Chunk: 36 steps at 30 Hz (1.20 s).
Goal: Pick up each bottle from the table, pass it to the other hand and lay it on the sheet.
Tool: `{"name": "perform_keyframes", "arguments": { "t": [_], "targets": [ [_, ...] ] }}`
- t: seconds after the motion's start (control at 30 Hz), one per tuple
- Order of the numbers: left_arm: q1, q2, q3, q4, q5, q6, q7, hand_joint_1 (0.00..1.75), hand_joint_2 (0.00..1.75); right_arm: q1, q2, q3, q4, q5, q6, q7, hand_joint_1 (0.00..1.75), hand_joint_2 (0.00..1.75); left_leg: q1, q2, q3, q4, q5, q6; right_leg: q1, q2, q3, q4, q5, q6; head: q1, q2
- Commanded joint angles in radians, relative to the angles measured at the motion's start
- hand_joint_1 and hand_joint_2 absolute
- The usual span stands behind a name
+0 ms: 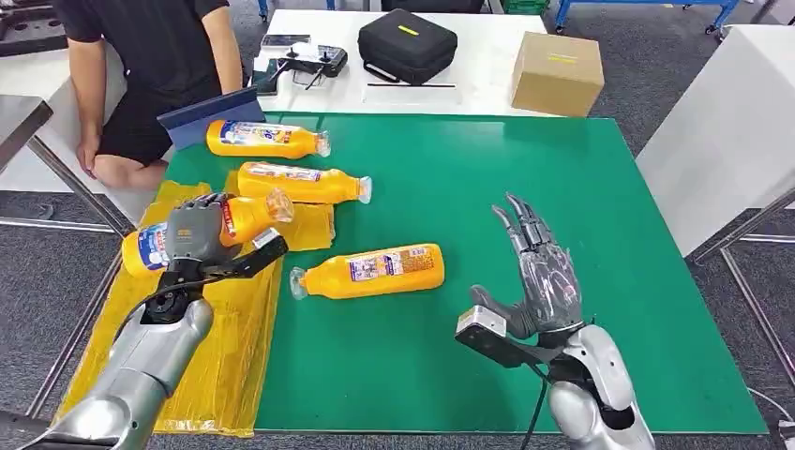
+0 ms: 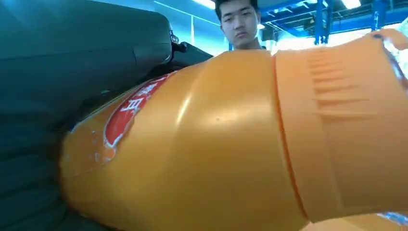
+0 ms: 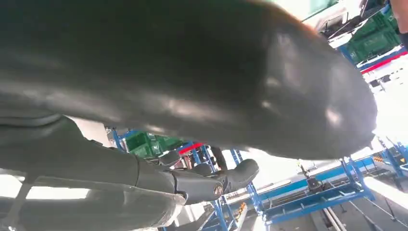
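My left hand [image 1: 198, 228] grips an orange bottle [image 1: 246, 215] lying crosswise over the yellow sheet [image 1: 225, 347] at the table's left side; close up, that bottle [image 2: 216, 144] sits against the dark fingers [image 2: 82, 53]. Three more orange bottles lie on their sides: one [image 1: 368, 270] on the green mat near the middle, one [image 1: 302, 182] partly on the sheet's upper corner, one [image 1: 265, 139] at the far left of the mat. My right hand [image 1: 534, 272] hovers over the mat at the front right, fingers spread and empty; its thumb and fingers [image 3: 207, 183] show from behind.
A person [image 1: 155, 66] sits at the far left corner, beside a blue board [image 1: 211, 117]. Behind the green mat [image 1: 562, 216], a white table carries a black case [image 1: 406, 45], a cardboard box [image 1: 557, 73] and a controller [image 1: 314, 62]. Another white table [image 1: 731, 131] stands to the right.
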Motion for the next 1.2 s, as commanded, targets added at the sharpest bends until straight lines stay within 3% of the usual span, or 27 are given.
{"name": "perform_keyframes", "arguments": {
  "t": [0.03, 0.23, 0.4, 0.43, 0.47, 0.5, 1.2],
  "targets": [
    [-0.072, 0.015, -0.039, 0.095, -0.003, -0.004, 0.004, 1.75, 1.75, -0.019, -0.011, 0.001, 0.049, -0.005, 0.002, -0.001, 0.00, 0.00, 0.002, 0.000, 0.003, 0.001, -0.001, -0.005, 0.001, -0.001, 0.003, 0.000, -0.001, -0.003, 0.000, 0.000],
    [-0.106, -0.009, -0.082, 0.181, -0.151, -0.029, 0.039, 1.75, 1.75, -0.016, 0.028, -0.016, 0.008, 0.028, 0.034, 0.031, 0.00, 0.00, 0.002, -0.001, 0.003, 0.001, -0.001, -0.005, 0.001, -0.001, 0.003, 0.001, -0.002, -0.003, 0.000, 0.000],
    [-0.121, 0.009, -0.152, 0.222, -0.151, -0.009, 0.085, 1.75, 1.75, -0.023, 0.050, -0.022, 0.016, 0.045, 0.053, 0.022, 0.00, 0.00, 0.001, -0.001, 0.003, 0.001, -0.002, -0.005, 0.001, -0.002, 0.004, 0.001, -0.002, -0.003, 0.000, 0.000],
    [-0.120, 0.010, -0.147, 0.223, -0.149, -0.018, 0.078, 0.00, 1.75, -0.032, 0.051, -0.021, 0.029, 0.045, 0.056, 0.015, 0.00, 0.00, 0.001, -0.001, 0.002, 0.001, -0.001, -0.004, 0.001, -0.001, 0.003, 0.000, -0.001, -0.003, 0.001, 0.000],
    [-0.114, 0.010, -0.133, 0.213, -0.145, -0.011, 0.050, 0.00, 1.75, -0.040, 0.054, -0.022, 0.038, 0.045, 0.056, 0.012, 0.00, 0.00, 0.002, 0.000, 0.003, 0.001, -0.002, -0.005, 0.001, 0.000, 0.004, 0.000, -0.001, -0.003, 0.000, 0.000],
    [-0.115, 0.010, -0.124, 0.214, -0.151, -0.024, 0.047, 0.00, 0.00, -0.046, 0.056, -0.020, 0.043, 0.046, 0.059, 0.008, 0.00, 0.00, 0.001, 0.001, 0.003, 0.001, -0.001, -0.004, 0.001, 0.001, 0.003, 0.000, -0.001, -0.003, 0.001, 0.000],
    [-0.105, 0.005, -0.125, 0.211, -0.151, -0.019, 0.005, 0.00, 0.00, -0.084, 0.064, -0.006, 0.079, 0.053, 0.081, 0.012, 0.00, 0.00, 0.002, 0.002, 0.006, 0.000, -0.002, -0.007, 0.001, 0.001, 0.007, 0.000, -0.002, -0.004, 0.000, 0.000]
  ]
}}
